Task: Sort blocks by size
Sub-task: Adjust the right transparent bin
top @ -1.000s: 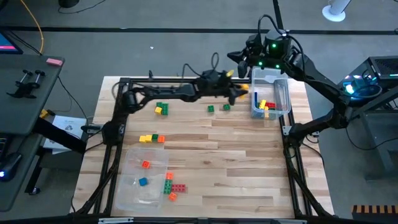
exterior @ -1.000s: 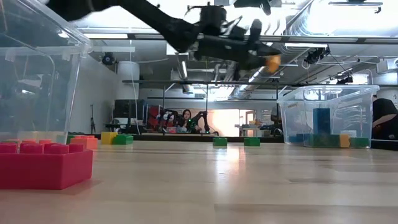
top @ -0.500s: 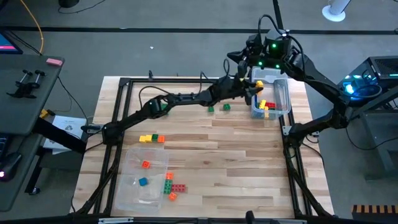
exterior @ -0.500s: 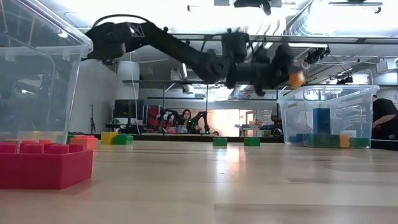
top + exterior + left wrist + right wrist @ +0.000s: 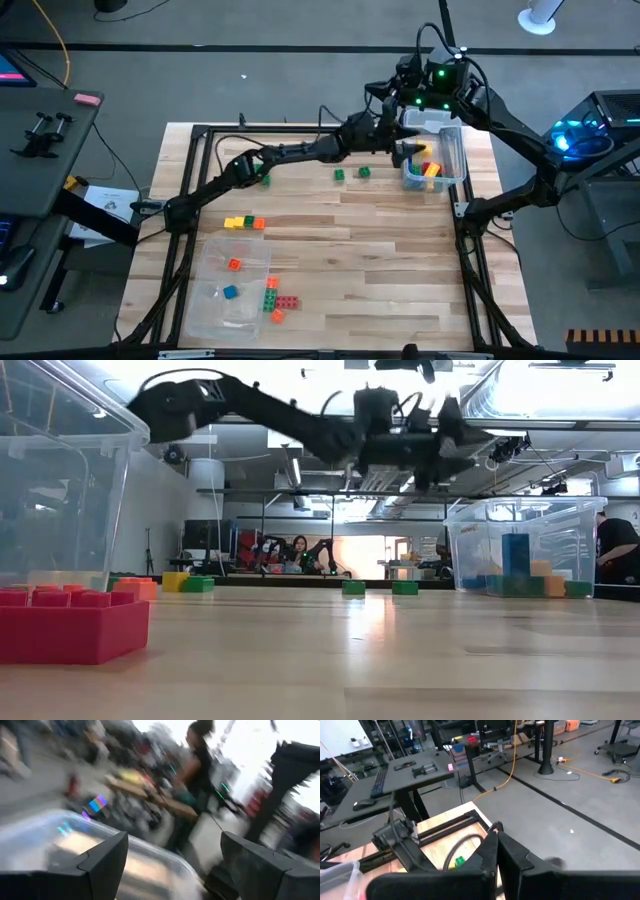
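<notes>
My left gripper [image 5: 408, 150] hangs open over the near-left rim of the clear bin [image 5: 452, 150] at the far right; nothing is between its fingers [image 5: 172, 850]. In that bin lie red, yellow and blue blocks, with a yellow block [image 5: 540, 568] lying on top of them [image 5: 432, 170]. Two green blocks [image 5: 351, 174] rest on the table left of the bin. My right gripper [image 5: 380, 90] waits shut beyond the table's far edge, its fingers together [image 5: 496, 840].
A green and yellow pair [image 5: 261, 176] and a yellow-orange row [image 5: 245, 223] lie on the left half. A second clear bin [image 5: 235, 285] at the near left holds an orange and a blue block; green and red blocks lie to its right. A red block [image 5: 75, 625] fills the low view's near left.
My left gripper has carried a yellow block toward the table's right edge, over the far-right bin, and has opened there. The block has dropped out of the fingers and now lies on the other blocks in the bin. The gripper has risen slightly.
</notes>
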Controlling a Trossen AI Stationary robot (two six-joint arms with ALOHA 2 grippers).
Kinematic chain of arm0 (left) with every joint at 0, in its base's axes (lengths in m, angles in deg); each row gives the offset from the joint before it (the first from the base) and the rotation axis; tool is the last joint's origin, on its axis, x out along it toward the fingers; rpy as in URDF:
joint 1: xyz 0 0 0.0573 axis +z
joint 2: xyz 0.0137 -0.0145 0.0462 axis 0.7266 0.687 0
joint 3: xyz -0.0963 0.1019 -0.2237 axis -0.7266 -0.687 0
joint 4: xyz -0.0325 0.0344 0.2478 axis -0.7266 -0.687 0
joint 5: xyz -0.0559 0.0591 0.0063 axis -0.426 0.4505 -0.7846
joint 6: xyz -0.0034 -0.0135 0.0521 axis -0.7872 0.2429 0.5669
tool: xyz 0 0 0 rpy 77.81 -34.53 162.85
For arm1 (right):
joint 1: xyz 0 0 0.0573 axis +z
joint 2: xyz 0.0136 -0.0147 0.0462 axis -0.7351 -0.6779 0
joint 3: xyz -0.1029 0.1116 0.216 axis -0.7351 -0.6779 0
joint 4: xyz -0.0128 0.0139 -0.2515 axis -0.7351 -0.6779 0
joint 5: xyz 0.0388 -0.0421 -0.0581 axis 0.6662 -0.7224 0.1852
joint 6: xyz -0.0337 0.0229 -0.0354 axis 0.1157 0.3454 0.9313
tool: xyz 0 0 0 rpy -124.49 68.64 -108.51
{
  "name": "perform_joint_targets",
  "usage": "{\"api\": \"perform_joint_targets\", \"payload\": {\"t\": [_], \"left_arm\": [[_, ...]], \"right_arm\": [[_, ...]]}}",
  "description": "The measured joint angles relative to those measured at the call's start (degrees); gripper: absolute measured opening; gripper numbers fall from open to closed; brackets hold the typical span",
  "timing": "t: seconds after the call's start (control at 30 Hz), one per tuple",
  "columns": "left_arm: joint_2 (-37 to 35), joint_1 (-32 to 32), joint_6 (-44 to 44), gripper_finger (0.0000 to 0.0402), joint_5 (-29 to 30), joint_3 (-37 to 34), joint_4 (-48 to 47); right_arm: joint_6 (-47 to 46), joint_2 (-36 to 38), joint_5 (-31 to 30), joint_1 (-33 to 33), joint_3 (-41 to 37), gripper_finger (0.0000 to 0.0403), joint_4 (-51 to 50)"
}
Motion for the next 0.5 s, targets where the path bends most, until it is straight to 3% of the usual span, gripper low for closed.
{"api": "perform_joint_targets", "payload": {"t": [0.07, 0.13, 0.3, 0.4, 0.5], "left_arm": [[-2.99, 0.83, 1.4, 0.0303, -4.69, -0.02, -7.68], [-7.6, 2.24, 6.02, 0.0302, -4.78, -0.02, -21.46], [-15.12, 6.59, 22.12, 0.0268, 8.11, 0.08, -54.07], [-16.88, 9.65, 23.68, 0.0197, 10.6, -0.02, -66.53], [-17.47, 12.22, 23.74, 0.0073, 10.66, -0.07, -72.49]], "right_arm": [[-0.82, 0.0, -0.44, 0.0, 0.0, 0.0, 0.25], [-1.07, 0.27, -1.52, -0.25, 0.0, 0.0, -0.69], [1.36, 1.96, -4.12, -1.17, 0.04, 0.0, -8.26], [1.66, 2.29, -8.42, -1.88, 0.04, 0.0, -15.47], [-2.19, 2.43, -16.06, -3.48, -1.11, 0.0, -25.41]]}}
